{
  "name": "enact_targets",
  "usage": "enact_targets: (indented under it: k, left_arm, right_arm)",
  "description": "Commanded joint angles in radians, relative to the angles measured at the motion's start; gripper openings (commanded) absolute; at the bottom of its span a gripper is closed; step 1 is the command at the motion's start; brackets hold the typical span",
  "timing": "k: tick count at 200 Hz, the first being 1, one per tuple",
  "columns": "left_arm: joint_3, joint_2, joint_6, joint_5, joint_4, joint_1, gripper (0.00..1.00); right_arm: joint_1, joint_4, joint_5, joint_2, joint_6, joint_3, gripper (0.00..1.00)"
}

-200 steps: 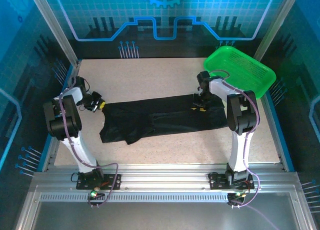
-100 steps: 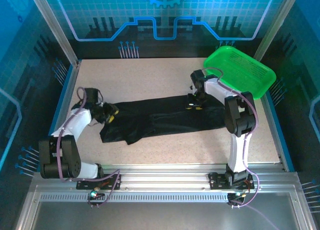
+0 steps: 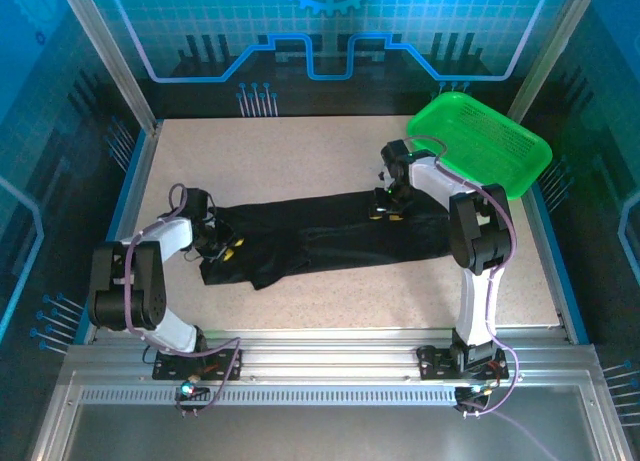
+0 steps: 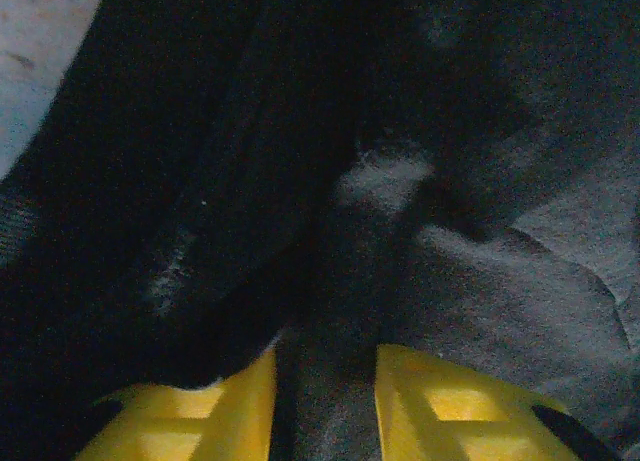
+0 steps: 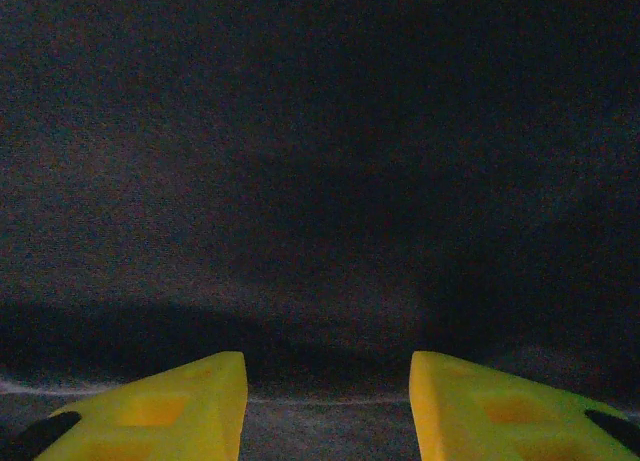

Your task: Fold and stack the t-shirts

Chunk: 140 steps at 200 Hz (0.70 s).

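Observation:
A black t-shirt (image 3: 330, 236) lies spread in a long band across the middle of the table. My left gripper (image 3: 228, 249) is down on its left end, above a bunched flap of cloth. In the left wrist view its yellow fingers (image 4: 425, 406) stand a little apart, with dark wrinkled fabric (image 4: 450, 271) in the gap between them and a fold draped over the left finger. My right gripper (image 3: 385, 213) rests on the shirt's upper right part. Its fingers (image 5: 480, 406) are wide apart over smooth black cloth (image 5: 320, 181), a hem line running between them just behind the tips.
A green plastic basket (image 3: 480, 141) sits tilted at the back right corner, close behind the right arm. Bare speckled tabletop (image 3: 300, 151) lies behind the shirt and in front of it (image 3: 400, 291). Metal frame rails border the table.
My left gripper swung from the shirt's upper left edge down and right onto its lower left end. The right gripper shifted slightly left along the shirt's top edge.

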Motion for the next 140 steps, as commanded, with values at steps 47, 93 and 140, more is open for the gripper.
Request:
enact_targets:
  k: [47, 93, 140]
  left_arm:
    - [0.045, -0.047, -0.010, 0.014, -0.025, -0.003, 0.24]
    - [0.053, -0.039, -0.012, 0.022, -0.027, -0.009, 0.24]
    - [0.050, 0.011, 0.018, 0.018, -0.030, -0.010, 0.13]
  right_arm:
    - [-0.007, 0.000, -0.015, -0.020, 0.001, -0.022, 0.48]
    - [-0.007, 0.002, -0.019, -0.015, 0.003, -0.019, 0.47]
    - [-0.007, 0.005, -0.020, -0.020, 0.004, -0.031, 0.47]
